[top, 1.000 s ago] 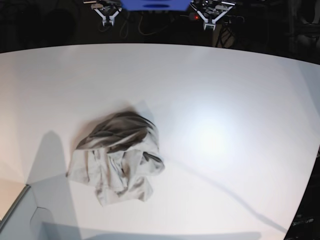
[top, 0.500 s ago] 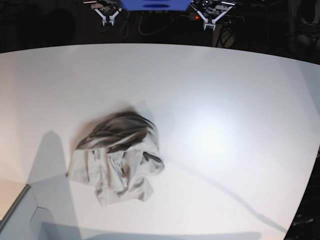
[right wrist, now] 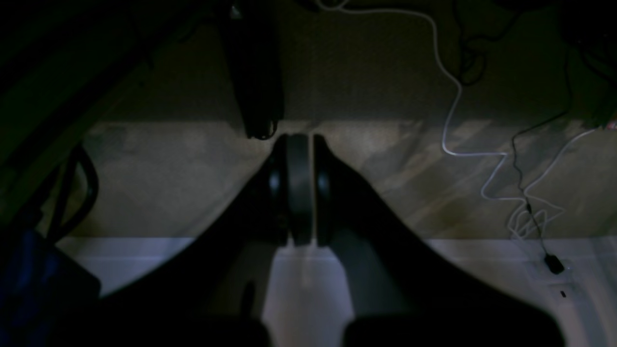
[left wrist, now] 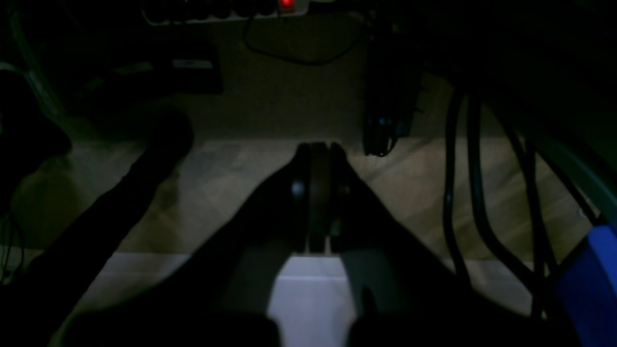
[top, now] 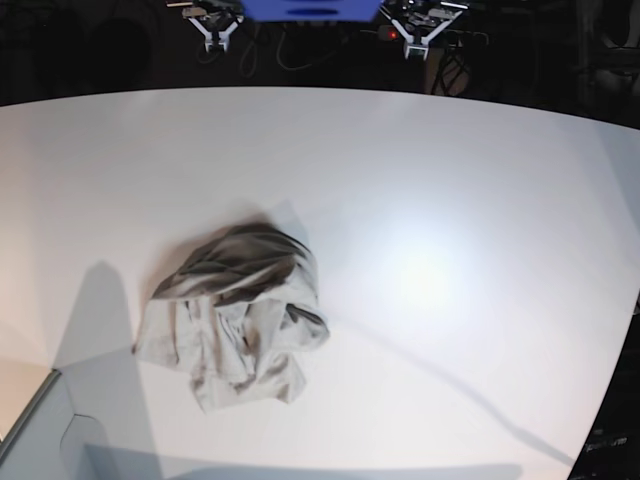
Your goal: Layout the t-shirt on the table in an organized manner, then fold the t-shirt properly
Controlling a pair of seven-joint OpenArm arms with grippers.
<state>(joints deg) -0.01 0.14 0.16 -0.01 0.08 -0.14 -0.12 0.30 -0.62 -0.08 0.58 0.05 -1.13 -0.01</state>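
Note:
The t-shirt [top: 235,315] lies crumpled in a grey-beige heap on the left half of the white table [top: 450,200] in the base view. Both arms are drawn back past the table's far edge, well away from the cloth. My left gripper [top: 421,43] hangs at the top right of that view, my right gripper [top: 214,41] at the top left. In the left wrist view my left gripper [left wrist: 315,149] shows its jaws pressed together with nothing between them. The right wrist view shows my right gripper [right wrist: 299,140] likewise shut and empty, over dim floor.
A blue block [top: 312,9] sits between the two arms beyond the far edge. Cables [right wrist: 482,144] trail on the dark floor behind the table. A pale box edge [top: 40,410] shows at the lower left corner.

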